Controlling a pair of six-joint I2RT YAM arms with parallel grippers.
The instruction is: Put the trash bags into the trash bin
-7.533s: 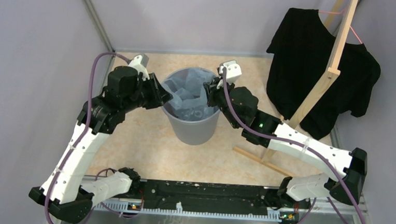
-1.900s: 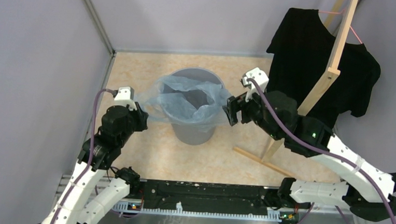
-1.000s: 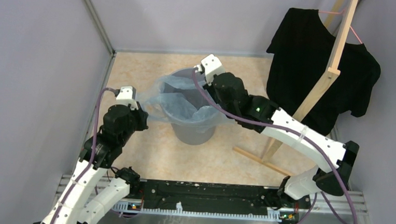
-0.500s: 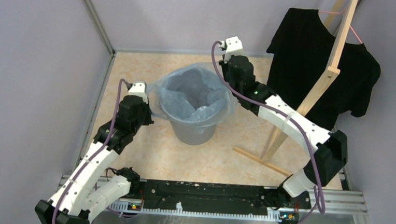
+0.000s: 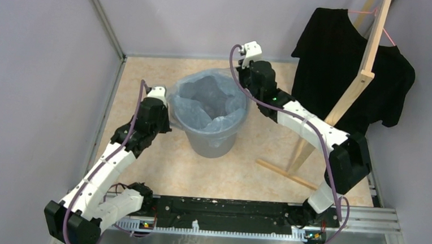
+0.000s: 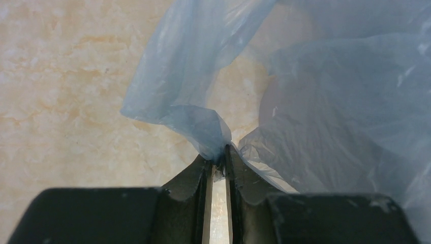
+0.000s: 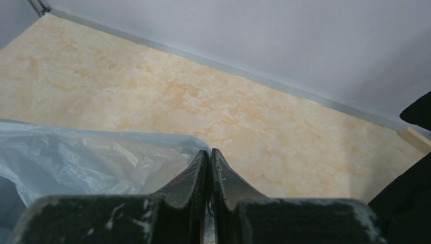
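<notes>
The grey round trash bin (image 5: 212,143) stands mid-floor. A pale blue translucent trash bag (image 5: 209,102) lines its mouth, its film draped over the rim. My left gripper (image 5: 168,119) is at the bin's left rim, shut on a bunched edge of the trash bag (image 6: 203,127). My right gripper (image 5: 244,92) is at the bin's far right rim, jaws closed with the bag's film (image 7: 91,157) pinched between them. The bag's bottom hangs inside the bin, partly hidden.
A black T-shirt (image 5: 347,68) hangs on a wooden stand (image 5: 351,90) at the right; its wooden foot (image 5: 284,174) lies on the floor right of the bin. Grey walls close the back and left. A metal rail (image 5: 225,213) runs along the near edge.
Both grippers have carried the bag's edges in toward the bin: the left moved right to the rim, the right swung back and down. The bag's mouth now sits around the bin's rim.
</notes>
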